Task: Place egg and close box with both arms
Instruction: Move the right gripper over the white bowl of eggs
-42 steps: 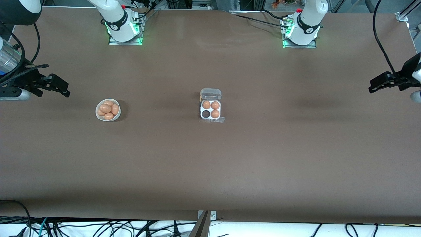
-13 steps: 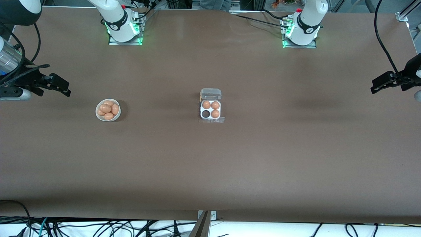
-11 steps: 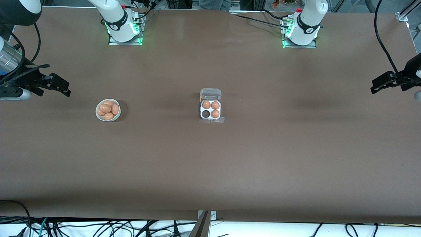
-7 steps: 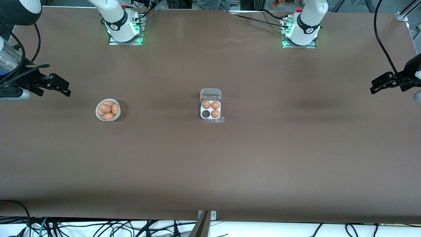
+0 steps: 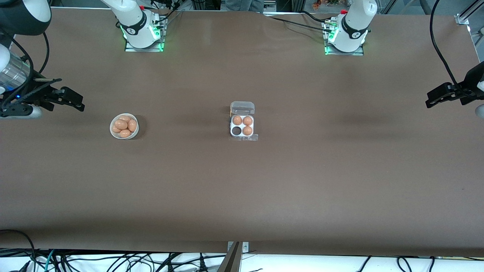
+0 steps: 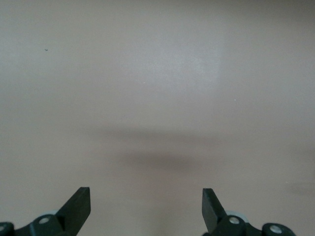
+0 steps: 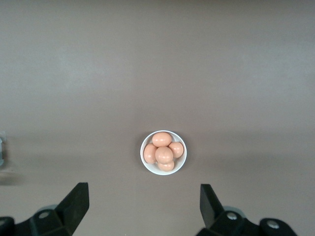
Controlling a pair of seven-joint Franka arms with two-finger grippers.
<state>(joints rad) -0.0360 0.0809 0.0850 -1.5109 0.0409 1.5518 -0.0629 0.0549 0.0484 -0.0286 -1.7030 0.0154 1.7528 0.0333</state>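
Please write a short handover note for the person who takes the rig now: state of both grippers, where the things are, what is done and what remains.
Right gripper: open, empty, in the air toward the right arm's end, the bowl of eggs in its wrist view.
Left gripper: open, empty, waiting over bare table at the left arm's end.
Box: mid-table, lid up, three cells filled, one empty.
Done: nothing yet.
Left: pick an egg, fill the empty cell, close the lid.
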